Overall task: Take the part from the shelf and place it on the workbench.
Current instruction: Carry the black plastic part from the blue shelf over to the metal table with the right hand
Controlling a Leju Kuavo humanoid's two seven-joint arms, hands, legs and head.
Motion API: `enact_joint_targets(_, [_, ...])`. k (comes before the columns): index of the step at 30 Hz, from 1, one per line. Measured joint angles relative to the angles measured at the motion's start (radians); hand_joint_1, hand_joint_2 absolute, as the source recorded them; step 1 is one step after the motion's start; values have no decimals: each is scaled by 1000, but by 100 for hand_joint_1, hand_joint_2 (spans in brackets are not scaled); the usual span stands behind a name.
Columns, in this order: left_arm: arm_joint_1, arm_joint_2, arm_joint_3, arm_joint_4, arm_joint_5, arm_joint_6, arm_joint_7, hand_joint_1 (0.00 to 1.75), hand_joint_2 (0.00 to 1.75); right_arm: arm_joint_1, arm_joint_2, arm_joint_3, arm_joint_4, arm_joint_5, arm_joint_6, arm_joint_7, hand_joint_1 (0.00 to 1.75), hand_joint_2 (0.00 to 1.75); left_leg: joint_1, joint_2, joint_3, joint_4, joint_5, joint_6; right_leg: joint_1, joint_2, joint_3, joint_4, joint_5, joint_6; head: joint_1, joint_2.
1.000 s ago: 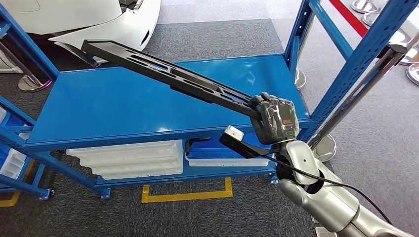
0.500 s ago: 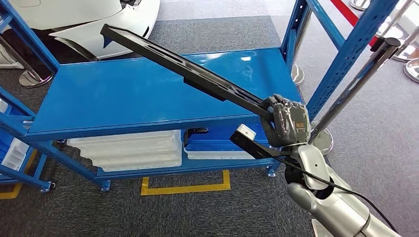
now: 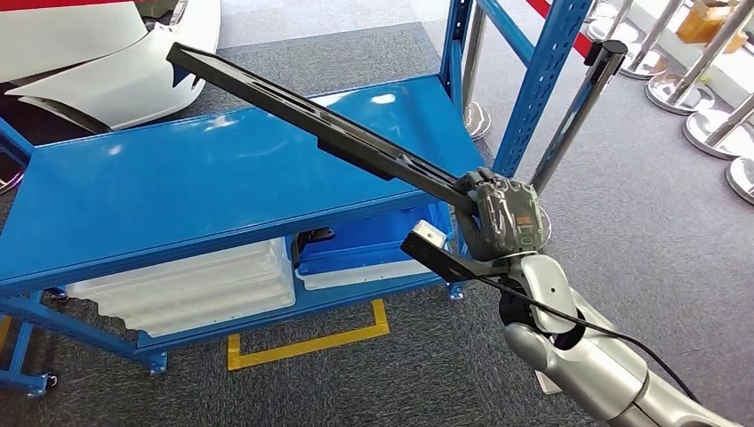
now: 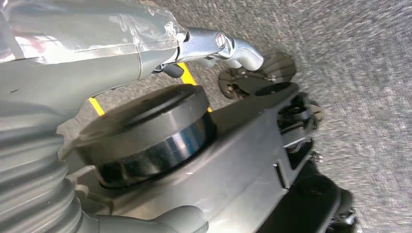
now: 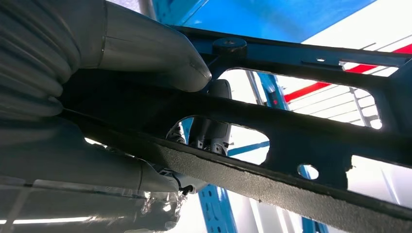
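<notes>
Clearly the right hand (image 3: 502,221) grips one end of the part (image 3: 311,129), a long black slotted bar, and its fingers (image 3: 485,187) are wrapped tight around that end. From the fingers the part runs out and upward at a slant, crossing above the blue shelf (image 3: 178,191) without touching it; its far end hangs well beyond the fingers, over the shelf's back edge and close to a white car body panel (image 3: 107,71). In the right wrist view the thick grey thumb (image 5: 150,60) presses on one face of the part (image 5: 291,131) while the darker fingers close on the other, and the bar's cut-out windows show blue rack posts through them.

Below the fingers, on the rack's lower level, lie stacked white trays (image 3: 191,289) and a blue bin (image 3: 360,253) side by side. A yellow floor marking (image 3: 307,342) sits on the grey carpet (image 3: 658,231) under the rack. Beside the fingers, on the side away from the shelf, a dark metal pole (image 3: 578,107) leans near a blue upright post (image 3: 538,84), and chrome stanchion bases (image 3: 707,133) stand close by them.

The left hand (image 4: 63,53) shows in the left wrist view against grey carpet; I cannot tell how its fingers lie.
</notes>
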Motion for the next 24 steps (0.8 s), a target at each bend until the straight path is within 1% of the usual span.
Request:
enact_joint_targets(1, [-1, -1, 0, 0, -2, 0, 1, 0, 175, 2, -1, -2, 0, 0, 0, 1, 175, 175, 1, 10, 2, -12, 6, 2, 1, -3, -2, -1, -1, 5, -2, 0])
enact_joint_targets(2, [-3, -1, 0, 0, -3, 0, 1, 0, 175, 2, -2, -4, 0, 0, 0, 1, 175, 175, 3, 19, 4, -25, 13, 5, 4, -15, -10, 11, -11, 9, 1, 0])
enact_joint_targets(3, [-5, -2, 0, 0, -4, 0, 1, 0, 175, 2, -4, -6, 0, 1, 0, 1, 175, 175, 5, 29, 6, -36, 20, 8, 7, -32, -26, 42, -33, 11, 7, 0])
enact_joint_targets(4, [-6, -2, 0, 0, -4, 0, 2, 0, 175, 3, -4, -7, 0, 1, 0, 1, 175, 175, 6, 37, 5, -40, 24, 10, 8, -52, -51, 95, -64, 13, 15, 0])
enact_joint_targets(5, [-6, -2, 0, 0, -4, 0, 2, 0, 175, 3, -4, -8, 0, 1, 0, 2, 175, 175, 6, 45, 2, -39, 25, 12, 9, -65, -81, 159, -96, 15, 23, 0])
enact_joint_targets(6, [-6, -2, 0, 0, -4, 0, 2, 0, 175, 5, -5, -8, 0, 0, 0, 3, 175, 175, 6, 54, -1, -37, 25, 12, 8, -72, -107, 218, -117, 17, 29, 0])
enact_joint_targets(7, [-5, -2, 0, 0, -5, 1, 2, 0, 175, 7, -5, -8, 0, 0, 0, 3, 175, 175, 6, 63, -4, -33, 24, 11, 7, -75, -122, 252, -123, 19, 35, 0])
enact_joint_targets(8, [-5, -3, 0, 0, -5, 1, 2, 0, 175, 8, -5, -8, 0, 0, 0, 4, 175, 175, 7, 72, -7, -29, 22, 9, 6, -78, -117, 247, -109, 22, 41, 0])
enact_joint_targets(9, [-5, -3, 0, 0, -5, 1, 2, 0, 175, 9, -5, -9, 0, -1, 0, 5, 175, 175, 7, 80, -8, -24, 19, 7, 4, -84, -94, 205, -81, 24, 47, 0])
enact_joint_targets(10, [-6, -3, 0, 0, -5, 1, 2, 0, 175, 9, -6, -9, 0, -1, 0, 5, 175, 175, 8, 89, -10, -17, 14, 3, 3, -97, -59, 137, -50, 26, 52, 0])
enact_joint_targets(11, [-7, -3, 0, 0, -5, 1, 2, 0, 175, 9, -6, -10, 0, -1, 0, 5, 175, 175, 6, 96, -11, -9, 8, -3, 5, -111, -28, 77, -29, 26, 57, 0])
enact_joint_targets(12, [-8, -3, 0, 0, -5, 1, 3, 0, 175, 9, -6, -10, 0, -2, 0, 6, 175, 175, 4, 102, -14, -1, 3, -8, 6, -120, -7, 34, -17, 21, 60, 0])
enact_joint_targets(13, [-9, -3, 0, 0, -5, 1, 4, 0, 175, 10, -6, -11, 0, -2, 0, 7, 175, 175, 2, 107, -16, 6, -1, -13, 8, -124, 1, 14, -16, 15, 60, 0])
enact_joint_targets(14, [-9, -3, 0, 0, -5, 1, 6, 0, 175, 11, -7, -11, 0, -3, 0, 8, 175, 175, 0, 112, -17, 10, -2, -17, 11, -119, -1, 15, -18, 8, 58, 0])
enact_joint_targets(16, [-10, -3, 0, 0, -5, 1, 8, 0, 175, 13, -9, -12, 0, -4, 0, 9, 175, 175, 1, 120, -17, 14, -6, -24, 10, -103, -5, 14, -14, -3, 51, 0])
enact_joint_targets(17, [-11, -3, 0, 0, -4, 1, 9, 0, 175, 13, -9, -12, 0, -4, 0, 9, 175, 175, 3, 113, -20, 26, -17, -29, 9, -96, -7, 13, -12, -7, 48, 0])
enact_joint_targets(18, [-11, -3, 0, 0, -4, 1, 9, 0, 175, 12, -9, -12, 0, -5, 0, 9, 175, 175, 5, 101, -31, 55, -39, -33, 7, -90, -8, 11, -10, -11, 44, 0])
enact_joint_targets(19, [-11, -3, 0, 0, -4, 1, 9, 0, 175, 12, -9, -12, 0, -5, 0, 9, 175, 175, 8, 84, -50, 105, -71, -38, 6, -84, -8, 10, -8, -14, 39, 0])
enact_joint_targets(20, [-9, -3, 0, 0, -4, 1, 9, 0, 175, 12, -9, -12, 0, -5, 0, 9, 175, 175, 9, 69, -77, 170, -106, -42, 7, -77, -10, 10, -7, -16, 33, 0])
enact_joint_targets(21, [-8, -3, 0, 0, -4, 1, 9, 0, 175, 12, -9, -12, 0, -5, 1, 9, 175, 175, 11, 61, -105, 235, -134, -44, 8, -70, -11, 10, -6, -17, 27, 0])
enact_joint_targets(22, [-6, -3, 0, 0, -4, 1, 9, 0, 175, 12, -9, -12, 0, -5, 1, 9, 175, 175, 11, 57, -125, 280, -145, -44, 9, -61, -12, 10, -5, -19, 23, 0])
enact_joint_targets(23, [-5, -3, 0, 0, -4, 1, 9, 0, 175, 12, -9, -12, 0, -5, 1, 9, 175, 175, 10, 55, -130, 291, -137, -42, 11, -52, -12, 11, -4, -20, 19, 0])
enact_joint_targets(24, [-5, -3, 0, 0, -4, 1, 9, 0, 175, 12, -9, -12, 0, -5, 1, 9, 175, 175, 9, 51, -119, 266, -112, -37, 12, -42, -12, 11, -3, -20, 15, 0])
